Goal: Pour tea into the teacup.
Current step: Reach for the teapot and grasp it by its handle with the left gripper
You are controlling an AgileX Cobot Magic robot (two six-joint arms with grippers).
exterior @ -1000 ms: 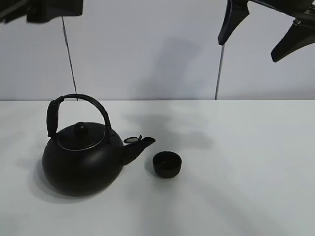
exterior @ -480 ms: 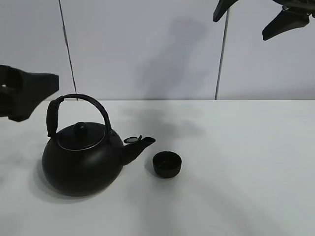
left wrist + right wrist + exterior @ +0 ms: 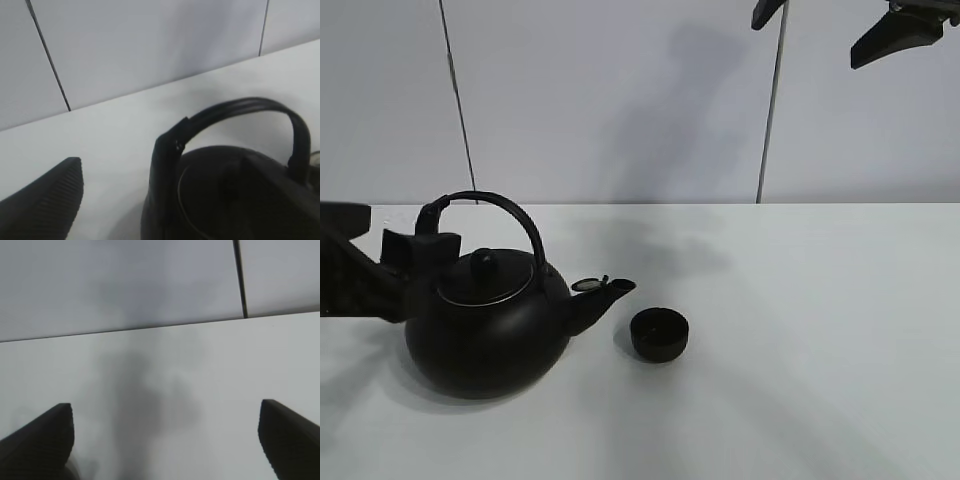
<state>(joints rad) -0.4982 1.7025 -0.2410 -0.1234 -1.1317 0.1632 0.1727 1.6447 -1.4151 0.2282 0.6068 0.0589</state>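
The big black kettle (image 3: 485,325) stands left of centre on the white table, its spout pointing right. The tiny black teacup (image 3: 659,333) sits on the table just right of the spout tip. My left gripper (image 3: 392,262) is open and low at the left, level with the left end of the kettle's arched handle (image 3: 240,107). One ribbed finger (image 3: 47,205) shows in the left wrist view, apart from the handle. My right gripper (image 3: 830,20) is open and empty, high at the top right; it also shows in the right wrist view (image 3: 165,435).
The white table (image 3: 800,300) runs back to a grey panelled wall (image 3: 620,100) with dark vertical seams. Nothing else stands on the table.
My left gripper has come down from the top left to the left end of the kettle's handle. My right gripper has risen slightly. Kettle and teacup have not moved.
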